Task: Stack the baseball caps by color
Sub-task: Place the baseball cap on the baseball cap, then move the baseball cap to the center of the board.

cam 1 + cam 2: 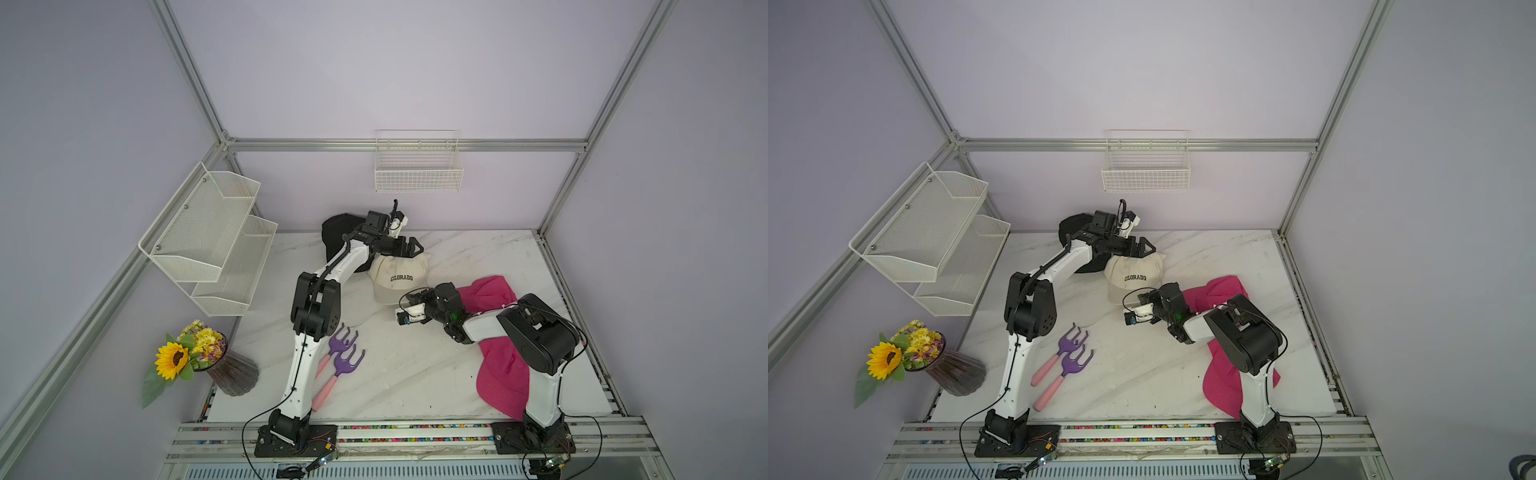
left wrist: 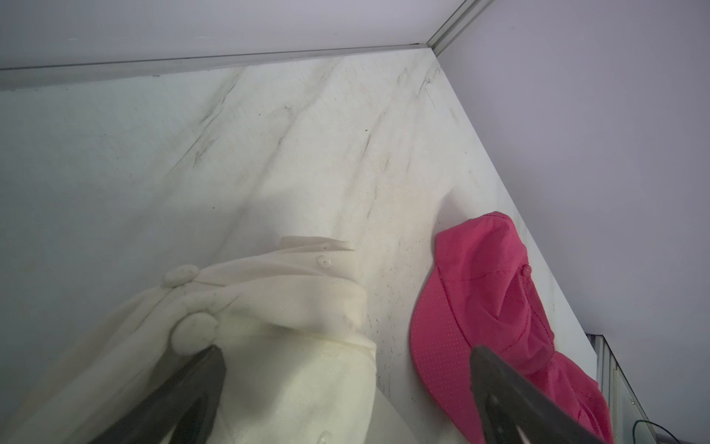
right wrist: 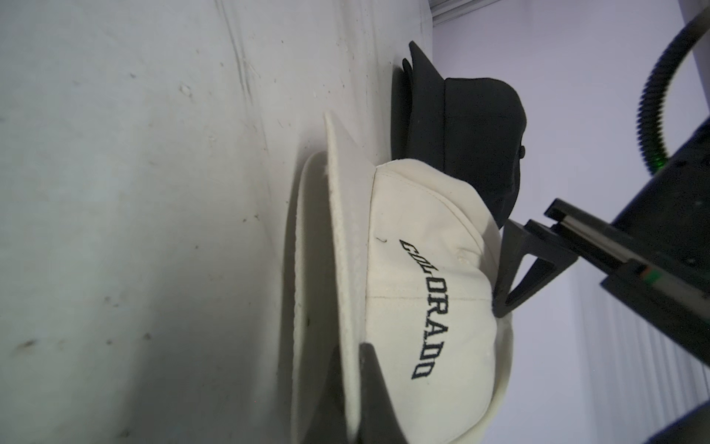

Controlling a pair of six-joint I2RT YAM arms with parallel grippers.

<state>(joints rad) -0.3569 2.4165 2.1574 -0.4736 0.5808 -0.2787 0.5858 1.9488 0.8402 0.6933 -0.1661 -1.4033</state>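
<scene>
Several stacked cream caps (image 1: 399,276) lie mid-table, left gripper (image 1: 417,249) wide open over the crown, right gripper (image 1: 409,299) shut at the brim, where a careless tug could skew them.

Marble tabletop (image 1: 415,374): open centre-front & back-R corner.
Obstacles: cream cap stack (image 1: 399,278) mid-back, black caps (image 1: 336,232) behind it to L, pink caps (image 1: 490,291) along R side under right arm (image 1: 544,390), 2 purple rakes (image 1: 347,361) front-L beside left arm (image 1: 307,357).
</scene>
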